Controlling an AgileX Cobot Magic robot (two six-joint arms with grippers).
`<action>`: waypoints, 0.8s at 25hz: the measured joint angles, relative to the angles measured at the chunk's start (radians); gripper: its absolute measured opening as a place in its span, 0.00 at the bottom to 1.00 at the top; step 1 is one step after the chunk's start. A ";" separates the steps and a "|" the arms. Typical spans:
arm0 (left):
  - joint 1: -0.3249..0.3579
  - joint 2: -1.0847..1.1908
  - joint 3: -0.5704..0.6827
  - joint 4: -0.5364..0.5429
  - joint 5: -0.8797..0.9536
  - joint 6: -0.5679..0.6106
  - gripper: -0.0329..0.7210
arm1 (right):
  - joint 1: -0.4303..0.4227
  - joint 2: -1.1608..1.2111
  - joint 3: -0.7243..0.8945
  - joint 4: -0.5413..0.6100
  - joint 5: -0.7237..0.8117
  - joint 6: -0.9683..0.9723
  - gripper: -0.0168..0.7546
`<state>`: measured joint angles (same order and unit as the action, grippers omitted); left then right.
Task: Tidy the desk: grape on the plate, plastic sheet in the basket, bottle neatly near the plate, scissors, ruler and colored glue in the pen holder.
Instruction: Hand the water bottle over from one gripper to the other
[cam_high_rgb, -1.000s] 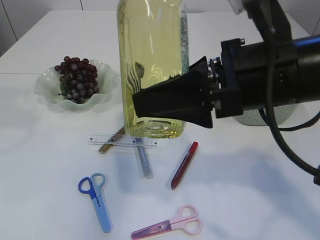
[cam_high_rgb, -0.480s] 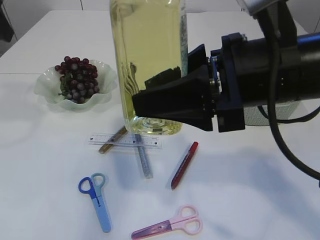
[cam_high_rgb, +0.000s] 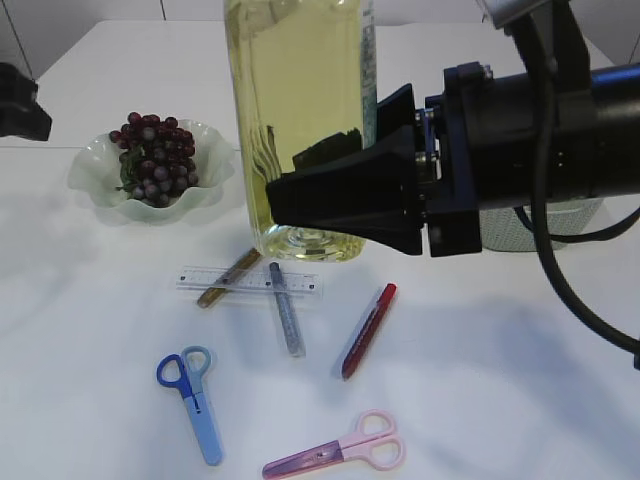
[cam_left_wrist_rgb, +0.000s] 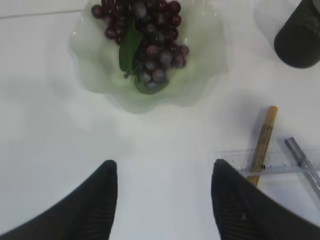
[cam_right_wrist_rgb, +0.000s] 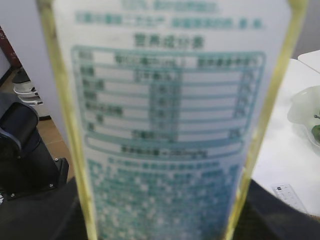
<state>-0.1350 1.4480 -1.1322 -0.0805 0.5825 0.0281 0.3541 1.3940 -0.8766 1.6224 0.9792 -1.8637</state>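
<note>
A tall bottle (cam_high_rgb: 300, 110) of yellow liquid hangs almost upright well above the table, with my right gripper (cam_high_rgb: 312, 185) shut on its lower part from the right. In the right wrist view its label (cam_right_wrist_rgb: 167, 130) fills the frame. Purple grapes (cam_high_rgb: 152, 158) lie on the pale green plate (cam_high_rgb: 95, 185) at left. My left gripper (cam_left_wrist_rgb: 162, 167) stands open over bare table just in front of the plate (cam_left_wrist_rgb: 200, 75). On the table lie a clear ruler (cam_high_rgb: 300, 284), gold glue (cam_high_rgb: 228, 278), silver glue (cam_high_rgb: 287, 322), red glue (cam_high_rgb: 367, 330), blue scissors (cam_high_rgb: 197, 402) and pink scissors (cam_high_rgb: 340, 450). The plastic sheet is out of view.
A pale mesh basket (cam_high_rgb: 570, 225) shows behind my right arm. A black finger of my right gripper shows to the right of the plate in the left wrist view. My left arm (cam_high_rgb: 18, 103) shows at the exterior view's left edge.
The bottle has risen a little, tilted slightly and shifted left in my right gripper. My left arm has come into the exterior view at the left edge.
</note>
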 joint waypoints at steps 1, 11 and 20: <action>0.000 -0.042 0.066 0.000 -0.062 0.002 0.62 | 0.000 0.000 0.000 0.000 0.000 0.000 0.65; -0.013 -0.472 0.533 0.017 -0.575 0.002 0.62 | 0.000 0.000 0.000 0.000 0.000 -0.001 0.65; -0.160 -0.602 0.553 0.000 -0.406 0.004 0.62 | 0.000 0.000 0.000 -0.006 -0.002 -0.001 0.65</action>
<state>-0.2947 0.8456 -0.5788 -0.0800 0.1768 0.0319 0.3541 1.3940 -0.8766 1.6162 0.9771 -1.8644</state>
